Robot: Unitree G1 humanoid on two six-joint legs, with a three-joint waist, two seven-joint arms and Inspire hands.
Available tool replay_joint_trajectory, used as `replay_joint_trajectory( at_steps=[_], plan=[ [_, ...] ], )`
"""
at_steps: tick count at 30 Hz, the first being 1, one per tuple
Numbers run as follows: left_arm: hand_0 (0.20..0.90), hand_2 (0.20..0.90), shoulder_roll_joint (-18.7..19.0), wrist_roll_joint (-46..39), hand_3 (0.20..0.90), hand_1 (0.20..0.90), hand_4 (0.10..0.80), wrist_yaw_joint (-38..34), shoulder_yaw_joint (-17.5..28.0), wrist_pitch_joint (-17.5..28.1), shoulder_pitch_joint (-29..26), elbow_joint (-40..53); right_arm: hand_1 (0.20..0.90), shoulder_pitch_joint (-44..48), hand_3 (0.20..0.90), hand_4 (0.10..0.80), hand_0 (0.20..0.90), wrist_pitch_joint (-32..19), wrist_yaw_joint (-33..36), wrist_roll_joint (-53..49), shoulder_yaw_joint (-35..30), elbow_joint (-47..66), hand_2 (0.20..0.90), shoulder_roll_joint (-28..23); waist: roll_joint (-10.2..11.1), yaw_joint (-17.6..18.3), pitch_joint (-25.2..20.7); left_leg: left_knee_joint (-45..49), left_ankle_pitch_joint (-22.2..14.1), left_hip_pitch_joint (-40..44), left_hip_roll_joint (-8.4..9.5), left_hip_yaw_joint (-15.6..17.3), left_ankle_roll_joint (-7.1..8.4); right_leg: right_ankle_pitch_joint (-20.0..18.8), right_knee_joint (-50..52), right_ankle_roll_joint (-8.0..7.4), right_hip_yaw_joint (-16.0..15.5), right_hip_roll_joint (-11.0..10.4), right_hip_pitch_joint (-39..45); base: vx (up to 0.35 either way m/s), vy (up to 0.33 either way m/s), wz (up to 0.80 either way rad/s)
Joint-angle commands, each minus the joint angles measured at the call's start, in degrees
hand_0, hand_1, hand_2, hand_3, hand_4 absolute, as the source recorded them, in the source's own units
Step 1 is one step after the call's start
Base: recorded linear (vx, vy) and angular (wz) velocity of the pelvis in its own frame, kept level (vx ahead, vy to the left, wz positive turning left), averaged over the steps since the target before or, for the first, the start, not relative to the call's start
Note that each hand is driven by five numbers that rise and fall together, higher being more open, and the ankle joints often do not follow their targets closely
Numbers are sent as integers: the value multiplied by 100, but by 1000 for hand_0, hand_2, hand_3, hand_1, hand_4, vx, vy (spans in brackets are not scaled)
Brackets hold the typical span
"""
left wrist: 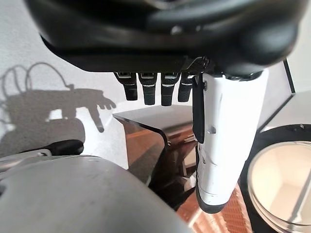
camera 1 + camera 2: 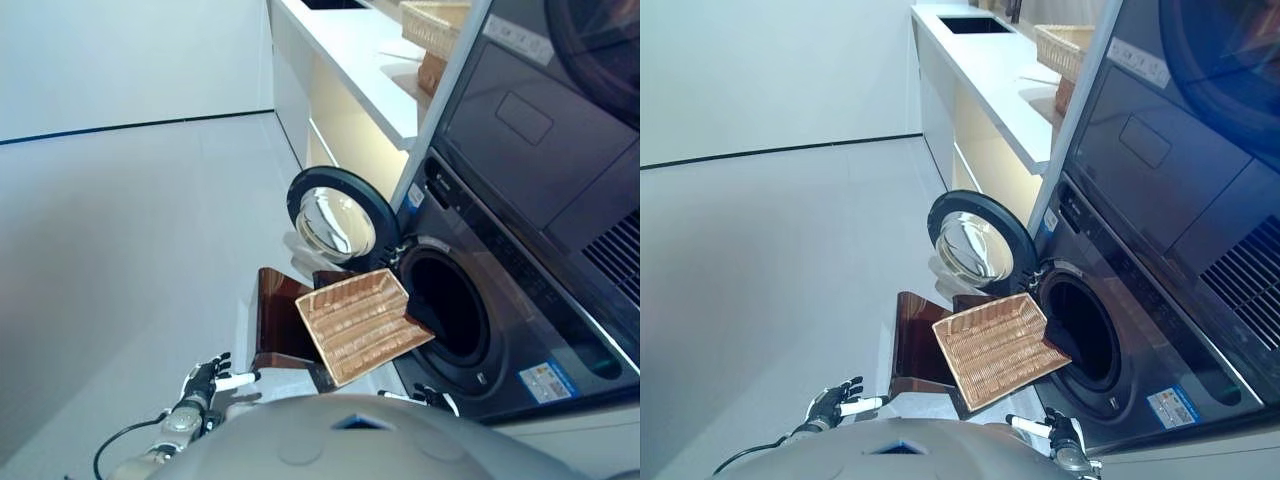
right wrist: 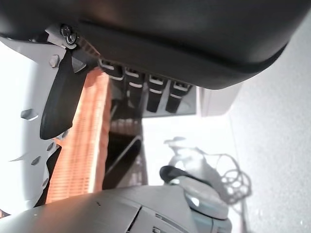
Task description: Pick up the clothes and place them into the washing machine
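The dark washing machine (image 2: 520, 300) stands at the right with its round door (image 2: 335, 215) swung open and its drum opening (image 2: 450, 305) dark inside. In front of the opening a wicker basket (image 2: 360, 322) rests tilted on a brown stool (image 2: 275, 320); I see no clothes in it. A pale shape (image 2: 303, 250) lies under the door; what it is I cannot tell. My left hand (image 2: 205, 380) hangs low, left of the stool, fingers (image 1: 150, 90) straight and holding nothing. My right hand (image 2: 1060, 432) is low by the machine's front, fingers (image 3: 141, 90) straight, with the basket (image 3: 82, 145) showing past them.
A second machine (image 2: 540, 120) is stacked above the washer. A white counter (image 2: 350, 60) runs along the wall behind, with wicker baskets (image 2: 435, 25) on it. Pale floor (image 2: 130, 230) spreads to the left.
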State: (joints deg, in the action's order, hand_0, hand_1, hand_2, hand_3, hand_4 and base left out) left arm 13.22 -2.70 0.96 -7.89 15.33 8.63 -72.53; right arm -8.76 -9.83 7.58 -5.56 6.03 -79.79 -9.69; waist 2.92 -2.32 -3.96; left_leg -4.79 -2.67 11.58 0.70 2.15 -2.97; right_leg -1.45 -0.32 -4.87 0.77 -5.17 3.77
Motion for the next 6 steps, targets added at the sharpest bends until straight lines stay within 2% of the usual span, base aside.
replay_joint_trajectory(
  at_steps=[1, 6],
  plan=[
    [900, 900, 1, 142, 900, 900, 800, 25, 115, 203, -472, -145, 900, 82, 900, 800, 900, 123, 85, 262, 11, -494, 900, -306, -9, 115, -139, 85, 219, -297, -196, -74, 528, 200, 233, -193, 49, 14, 146, 22, -8, -3],
    [900, 900, -17, 116, 900, 900, 800, 25, 126, 175, -486, -210, 900, 120, 900, 800, 900, 107, 73, 289, 145, -423, 900, -251, -12, 118, -111, 91, 216, -265, -228, -66, 535, 243, 268, -168, 74, 60, 159, 4, -2, -1]
  ],
)
